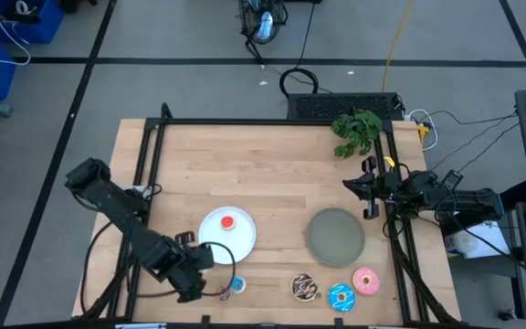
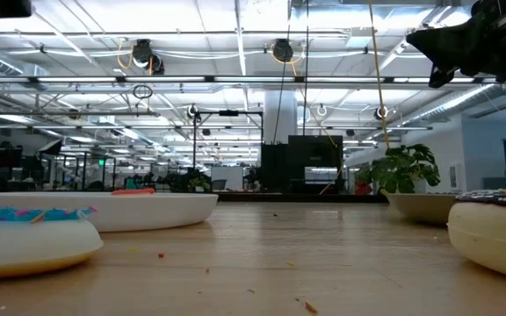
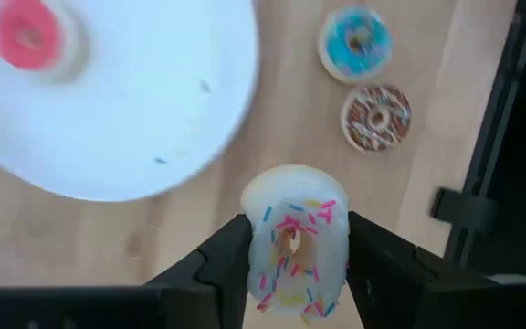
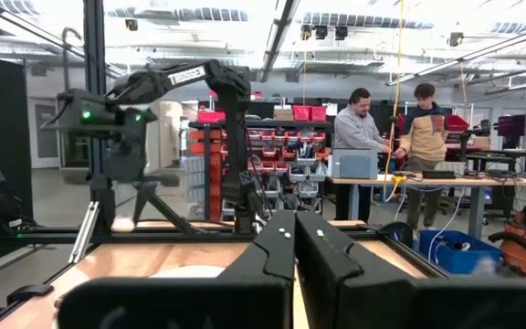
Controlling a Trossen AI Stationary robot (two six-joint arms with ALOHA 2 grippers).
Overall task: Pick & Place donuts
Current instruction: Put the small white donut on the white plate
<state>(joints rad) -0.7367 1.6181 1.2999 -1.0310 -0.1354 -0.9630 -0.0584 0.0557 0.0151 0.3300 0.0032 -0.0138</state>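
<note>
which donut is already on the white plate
The red donut, a tiny ring alone on the white plate. The chocolate, blue-iced and pink-iced ones lie on the bare table.

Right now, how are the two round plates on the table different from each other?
The white plate is bright white and carries a small red donut; the grey plate is dull grey and, seen from above, carries nothing. The white plate lies nearer the left gripper, which grips a white sprinkled donut, while the grey plate lies nearer the waiting right gripper. Both are round, similar in size, and lie flat.
</note>
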